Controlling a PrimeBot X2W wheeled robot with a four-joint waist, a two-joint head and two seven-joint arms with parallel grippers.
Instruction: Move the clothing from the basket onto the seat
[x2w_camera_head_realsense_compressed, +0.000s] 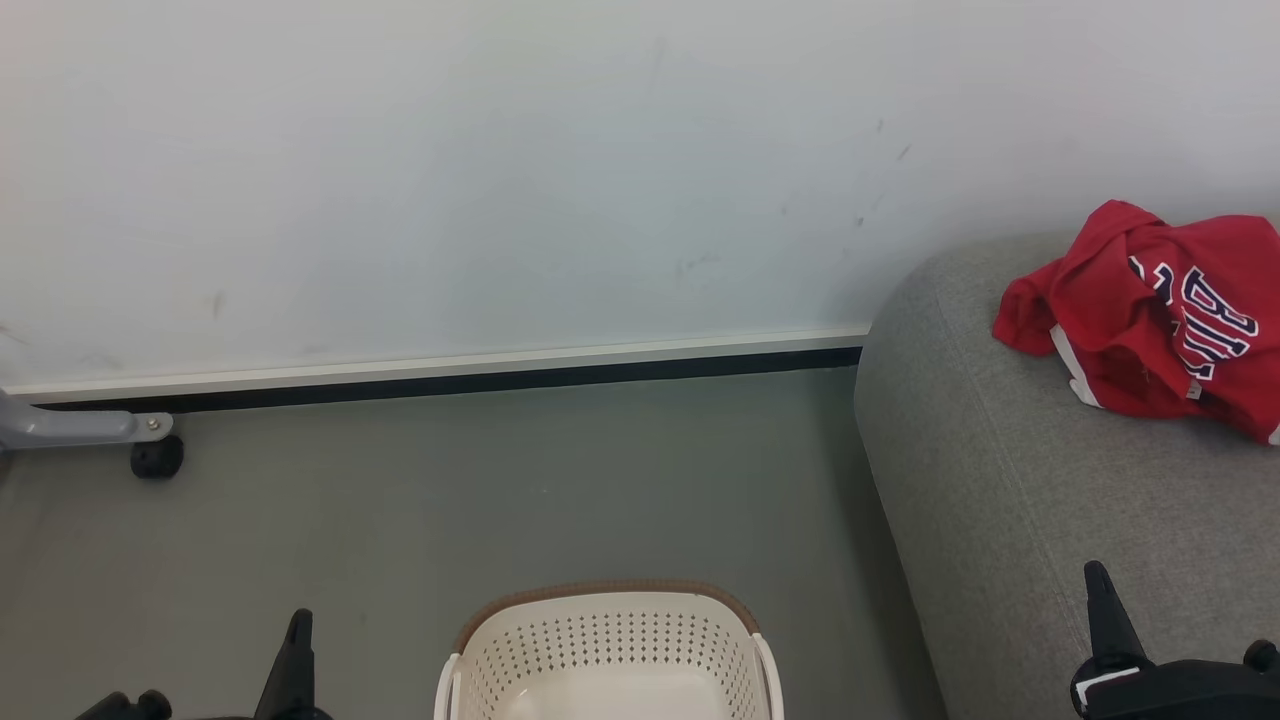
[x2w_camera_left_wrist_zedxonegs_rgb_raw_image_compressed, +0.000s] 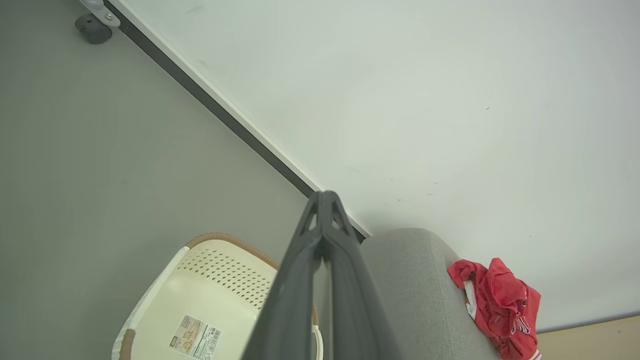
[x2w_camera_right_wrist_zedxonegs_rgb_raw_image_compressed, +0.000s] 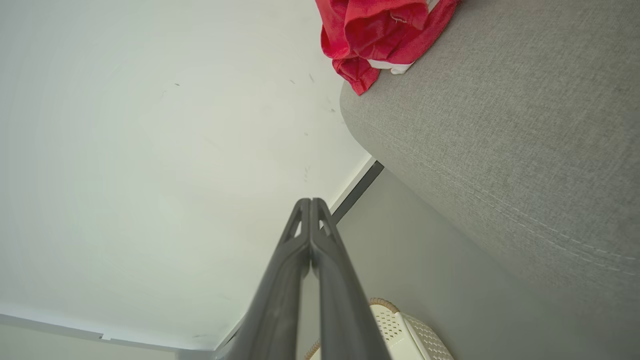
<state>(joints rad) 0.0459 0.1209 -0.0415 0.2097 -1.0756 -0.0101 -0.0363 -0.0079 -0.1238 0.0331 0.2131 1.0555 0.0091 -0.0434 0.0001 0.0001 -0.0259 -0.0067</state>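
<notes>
Both clenched empty, left tool (x2w_camera_left_wrist_zedxonegs_rgb_raw_image_compressed: 325, 196) and right tool (x2w_camera_right_wrist_zedxonegs_rgb_raw_image_compressed: 311, 202); clothing (x2w_camera_head_realsense_compressed: 1150, 320) bunched on seat (x2w_camera_head_realsense_compressed: 1000, 500), basket (x2w_camera_head_realsense_compressed: 610, 640) mouth upward.

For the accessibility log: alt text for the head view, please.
A crumpled heap of bright red fabric clothing lies on the big grey woven-fabric sofa at right. The cream perforated plastic basket on the floor at bottom centre shows no clothing in its visible part. The left hand and right hand are shut and empty.

surface: grey floor (x2w_camera_head_realsense_compressed: 400, 520) | on it: basket (x2w_camera_head_realsense_compressed: 610, 640), black caster (x2w_camera_head_realsense_compressed: 157, 458) | surface: seat (x2w_camera_head_realsense_compressed: 1000, 520) | on it: red clothing (x2w_camera_head_realsense_compressed: 1130, 320), heaped
</notes>
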